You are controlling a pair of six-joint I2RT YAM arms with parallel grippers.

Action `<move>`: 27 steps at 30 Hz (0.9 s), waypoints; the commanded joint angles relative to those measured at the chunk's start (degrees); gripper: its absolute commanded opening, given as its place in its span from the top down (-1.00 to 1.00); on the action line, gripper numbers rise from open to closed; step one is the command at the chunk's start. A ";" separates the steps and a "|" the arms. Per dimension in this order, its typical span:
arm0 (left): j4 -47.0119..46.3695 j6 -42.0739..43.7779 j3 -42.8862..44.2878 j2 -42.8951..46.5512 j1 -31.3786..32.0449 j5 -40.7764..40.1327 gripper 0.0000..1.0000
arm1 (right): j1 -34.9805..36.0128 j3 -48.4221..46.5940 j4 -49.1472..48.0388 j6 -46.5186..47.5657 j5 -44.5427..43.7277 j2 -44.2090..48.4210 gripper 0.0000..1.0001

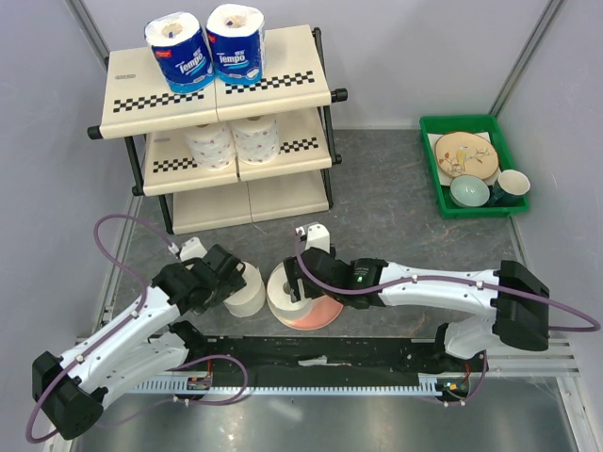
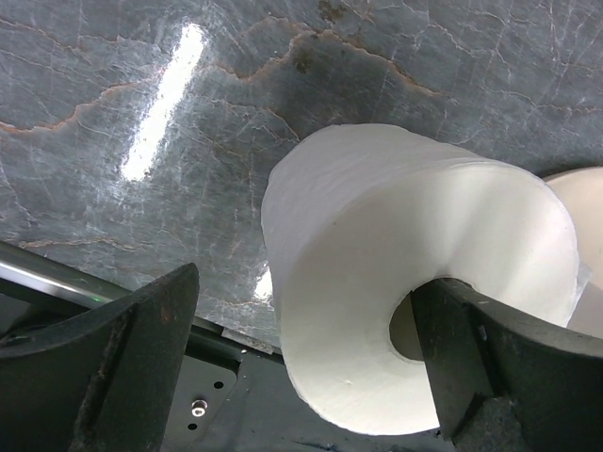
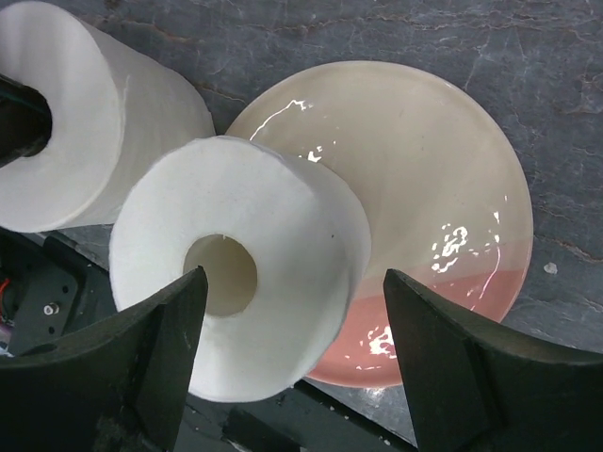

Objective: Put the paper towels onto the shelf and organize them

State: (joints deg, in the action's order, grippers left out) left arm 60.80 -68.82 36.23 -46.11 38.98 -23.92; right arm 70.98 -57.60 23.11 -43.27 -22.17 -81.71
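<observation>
A grey marbled table [image 1: 377, 198] carries everything. Well beyond both grippers, to the far left, stands the shelf [image 1: 292, 68]. Two wrapped rolls [image 1: 179, 52] stand upright on its top tier and two unwrapped rolls [image 1: 209, 144] on the middle tier. Far beyond the right gripper [image 3: 294, 278], off to its right, sits a green tray [image 1: 476, 209] of dishes. Directly beneath that gripper lies a pink-and-cream plate [image 3: 424, 188]. A bare roll [image 3: 240, 311] stands on end at the plate's left edge, its right wall between the gripper's wide-spread fingers and its hollow core at the left one; it is not gripped. The left gripper [image 2: 306, 301] is also spread wide, clamping nothing. Its right finger [image 2: 509, 367] sits at the mouth of the hollow core of a second bare roll [image 2: 405, 273], and its other finger stands clear. The two bare rolls lie just beside each other.
</observation>
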 commanded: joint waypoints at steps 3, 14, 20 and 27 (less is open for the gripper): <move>-1.55 -4.66 -1.94 2.33 0.04 -2.53 -0.99 | 0.21 -0.05 -2.55 -0.15 0.55 -3.45 -0.67; -4.37 -3.87 -4.06 2.34 -0.05 -0.86 -0.81 | -0.14 0.65 -2.72 -0.77 -0.59 -4.42 -0.64; -5.68 -2.38 -3.97 -0.65 -0.05 0.28 -0.41 | -0.58 0.91 -2.72 -1.03 -0.59 -5.21 -0.33; -7.53 -0.89 -4.76 0.49 -0.05 0.81 0.41 | -0.93 0.91 -2.90 -1.12 -0.59 -5.65 0.10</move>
State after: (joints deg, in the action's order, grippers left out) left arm 53.58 -70.89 32.97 -45.36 38.98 -22.55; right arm 70.32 -57.41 20.78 -44.05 -22.11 -86.46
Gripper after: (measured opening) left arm 0.513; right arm 0.569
